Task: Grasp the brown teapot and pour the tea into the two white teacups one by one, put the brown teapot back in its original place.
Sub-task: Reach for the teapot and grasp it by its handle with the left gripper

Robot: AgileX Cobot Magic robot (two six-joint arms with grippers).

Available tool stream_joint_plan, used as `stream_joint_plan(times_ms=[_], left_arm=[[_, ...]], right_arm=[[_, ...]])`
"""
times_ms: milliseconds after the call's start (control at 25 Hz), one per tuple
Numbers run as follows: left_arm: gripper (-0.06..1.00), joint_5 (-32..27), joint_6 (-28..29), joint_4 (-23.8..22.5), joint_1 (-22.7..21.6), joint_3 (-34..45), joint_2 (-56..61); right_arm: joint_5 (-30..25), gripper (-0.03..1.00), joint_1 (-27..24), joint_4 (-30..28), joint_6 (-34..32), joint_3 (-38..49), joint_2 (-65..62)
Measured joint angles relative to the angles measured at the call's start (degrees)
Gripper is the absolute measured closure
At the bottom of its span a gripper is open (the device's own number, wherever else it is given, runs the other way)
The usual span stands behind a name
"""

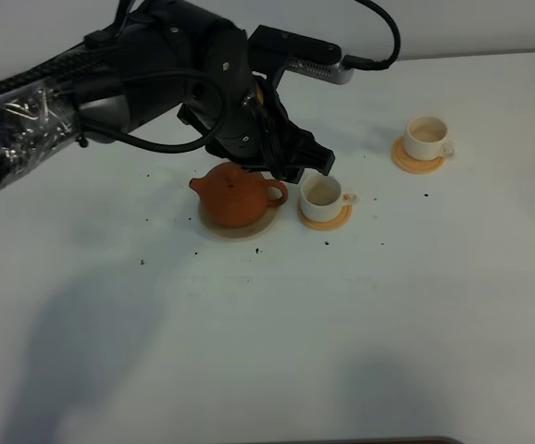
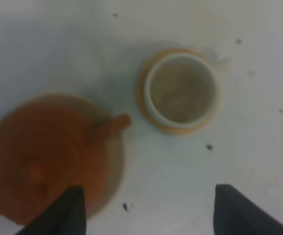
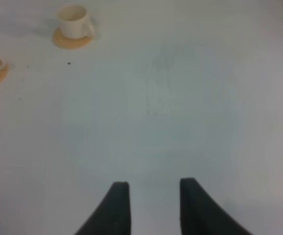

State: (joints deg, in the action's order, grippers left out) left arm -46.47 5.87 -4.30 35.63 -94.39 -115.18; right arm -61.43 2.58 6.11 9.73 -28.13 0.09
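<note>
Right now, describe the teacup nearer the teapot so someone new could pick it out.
Start at the brown teapot on its pale coaster near the middle of the white table. Beside its loop handle stands a white teacup on an orange-tan coaster. The other teacup stands alone, farther right.

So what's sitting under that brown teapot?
A flat, pale beige coaster; only its rim shows around the brown teapot. Its middle is hidden by the pot.

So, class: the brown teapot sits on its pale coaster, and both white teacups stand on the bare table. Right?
No. The exterior high view shows the near teacup and the far teacup each on an orange-tan coaster. The brown teapot does sit on its pale coaster.
</note>
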Motion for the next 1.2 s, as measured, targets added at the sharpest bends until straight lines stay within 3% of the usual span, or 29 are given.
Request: stream_joint_plan(times_ms=[240,560,960,1200], left_arm=[[0.39,0.8,-2.6,-0.6,-0.8,-1.9,-4.5],[0.4,3.4,-10.0,4.3,-1.7,-3.8,-8.5],[0.66,4.5,-11.1,4.9,-2.9,-4.1,-9.1],[0.67,7.1,-12.9,4.9,-2.9,-4.1,-9.7]], right_arm=[[0.0,0.73,0.0,0.0,0.0,0.0,0.0],[0.0,0.73,0.0,0.0,0.0,0.0,0.0],[0.0,0.73,0.0,0.0,0.0,0.0,0.0],[0.0,0.73,0.0,0.0,0.0,0.0,0.0]])
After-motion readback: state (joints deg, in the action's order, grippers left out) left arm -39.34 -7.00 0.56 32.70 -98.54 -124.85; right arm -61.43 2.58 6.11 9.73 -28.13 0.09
